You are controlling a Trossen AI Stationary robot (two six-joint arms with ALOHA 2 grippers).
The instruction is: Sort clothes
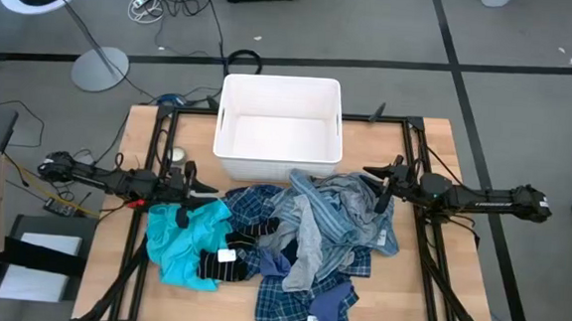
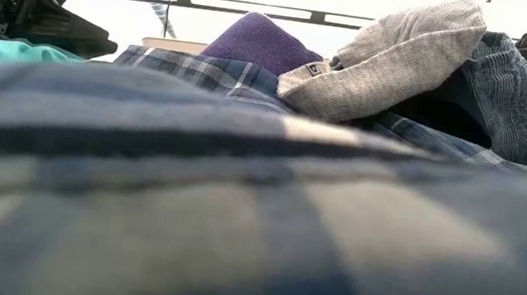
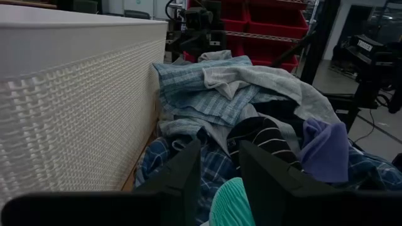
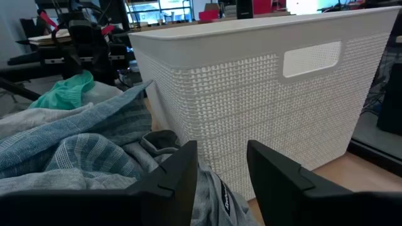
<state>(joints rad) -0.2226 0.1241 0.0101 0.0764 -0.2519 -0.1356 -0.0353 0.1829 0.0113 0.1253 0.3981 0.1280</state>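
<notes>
A pile of clothes lies on the table in front of the white bin [image 1: 280, 90]. It holds a turquoise shirt [image 1: 184, 239], blue-and-white plaid shirts [image 1: 251, 210] [image 1: 287, 302], a grey-blue striped garment [image 1: 338, 211] and dark striped socks [image 1: 222, 264]. My left gripper [image 1: 201, 188] is open at the pile's left end, just over the turquoise shirt [image 3: 227, 202]. My right gripper [image 1: 372, 184] is open at the pile's right end, over the grey-blue garment [image 4: 75, 157]. Neither gripper holds anything.
The bin [image 3: 69, 100] stands close beside both grippers, at the table's far side; its wall with a handle slot [image 4: 311, 59] is near my right gripper. A purple garment [image 2: 261, 42] lies in the pile. Bare wood [image 1: 419, 268] shows to the right of the pile.
</notes>
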